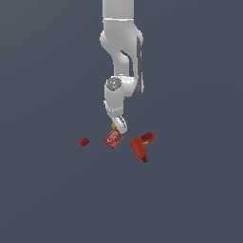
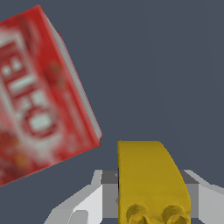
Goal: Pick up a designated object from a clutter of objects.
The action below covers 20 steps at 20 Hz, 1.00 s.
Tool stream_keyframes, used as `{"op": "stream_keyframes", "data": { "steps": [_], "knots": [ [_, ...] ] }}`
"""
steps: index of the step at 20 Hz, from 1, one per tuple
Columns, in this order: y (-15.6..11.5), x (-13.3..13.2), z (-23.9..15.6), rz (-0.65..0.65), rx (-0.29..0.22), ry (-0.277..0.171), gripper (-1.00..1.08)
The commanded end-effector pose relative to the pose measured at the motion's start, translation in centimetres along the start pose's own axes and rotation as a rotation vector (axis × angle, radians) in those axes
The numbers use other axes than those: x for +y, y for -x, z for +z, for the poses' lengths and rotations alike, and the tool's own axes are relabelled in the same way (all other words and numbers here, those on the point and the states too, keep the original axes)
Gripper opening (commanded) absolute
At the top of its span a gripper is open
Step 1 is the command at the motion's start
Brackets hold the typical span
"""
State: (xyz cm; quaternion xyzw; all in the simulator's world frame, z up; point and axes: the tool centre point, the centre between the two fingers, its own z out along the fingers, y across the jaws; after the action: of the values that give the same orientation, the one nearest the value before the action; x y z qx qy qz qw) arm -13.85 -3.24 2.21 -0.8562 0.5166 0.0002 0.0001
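The designated object, a small yellow piece [image 2: 148,175], sits between my gripper's [image 2: 151,192] two fingers, with the grey pads [image 2: 109,188] against both of its sides. In the exterior view it shows as a yellow speck [image 1: 114,126] at the tip of my gripper [image 1: 118,125], low over the floor beside the flat red box [image 1: 113,138]. The box fills much of the wrist view [image 2: 39,96], close by and blurred. The red strawberry [image 1: 85,141] lies towards the exterior view's left. The red power drill [image 1: 141,145] lies towards its right.
The floor is a plain dark grey surface [image 1: 190,199]. The arm's white links [image 1: 121,57] come down from above over the clutter.
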Motion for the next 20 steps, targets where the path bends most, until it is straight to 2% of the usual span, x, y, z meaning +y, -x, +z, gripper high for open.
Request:
{"op": "stream_keyframes", "data": {
  "steps": [1,12,20],
  "knots": [
    [0.0,0.0,0.0,0.000,0.000,0.000,-1.00],
    [-0.1,-0.1,-0.3,0.000,0.000,0.000,-1.00],
    [-0.6,-0.7,-2.9,0.000,0.000,0.000,-1.00]
  ]
}}
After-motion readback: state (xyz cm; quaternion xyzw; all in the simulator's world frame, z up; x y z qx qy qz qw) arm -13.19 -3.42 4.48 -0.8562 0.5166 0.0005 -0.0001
